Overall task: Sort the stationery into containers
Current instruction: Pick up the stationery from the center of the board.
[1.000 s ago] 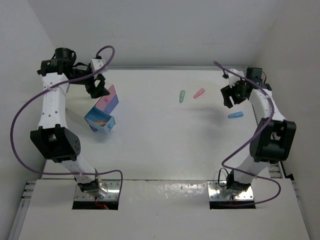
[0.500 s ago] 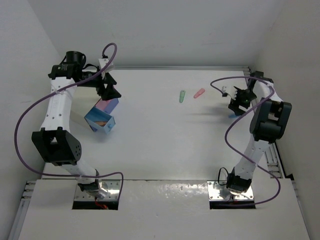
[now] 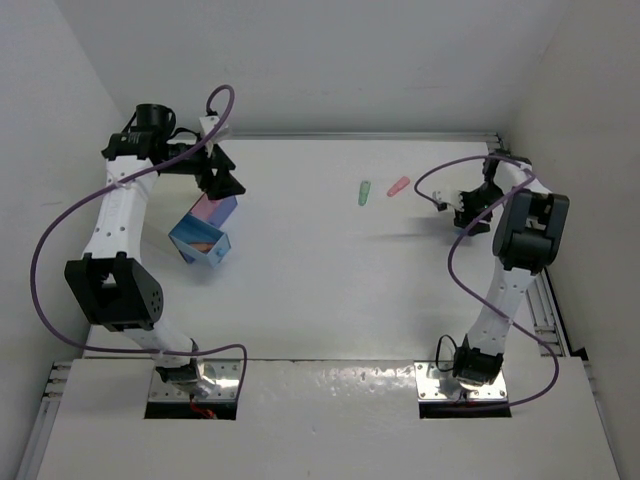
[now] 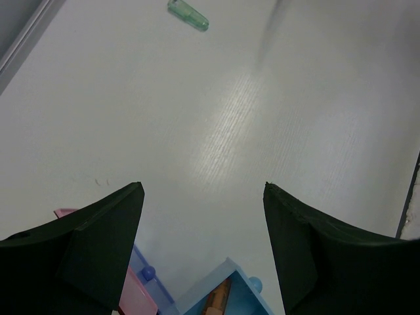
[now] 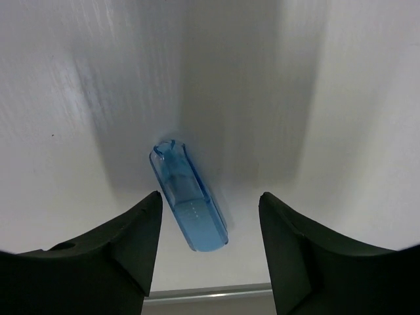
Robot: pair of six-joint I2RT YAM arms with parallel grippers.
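Note:
A light-blue marker piece [image 5: 189,200] lies on the table between the open jaws of my right gripper [image 5: 210,203], just above it; the top view hides it under the gripper [image 3: 470,208]. A green piece [image 3: 365,193] and a pink piece [image 3: 398,186] lie at the table's far middle. The green piece also shows in the left wrist view [image 4: 188,14]. My left gripper [image 3: 222,178] is open and empty, above the far end of the blue box [image 3: 198,242] and pink box [image 3: 214,210]. An orange piece [image 4: 215,300] lies in the blue box [image 4: 231,275].
The two boxes stand side by side at the table's left; the pink box shows in the left wrist view [image 4: 134,295]. A metal rail [image 5: 210,292] borders the table just beyond the light-blue piece. White walls enclose the table on three sides.
My right gripper has turned and come down over the light-blue piece. My left gripper has moved right, over the boxes' far end.

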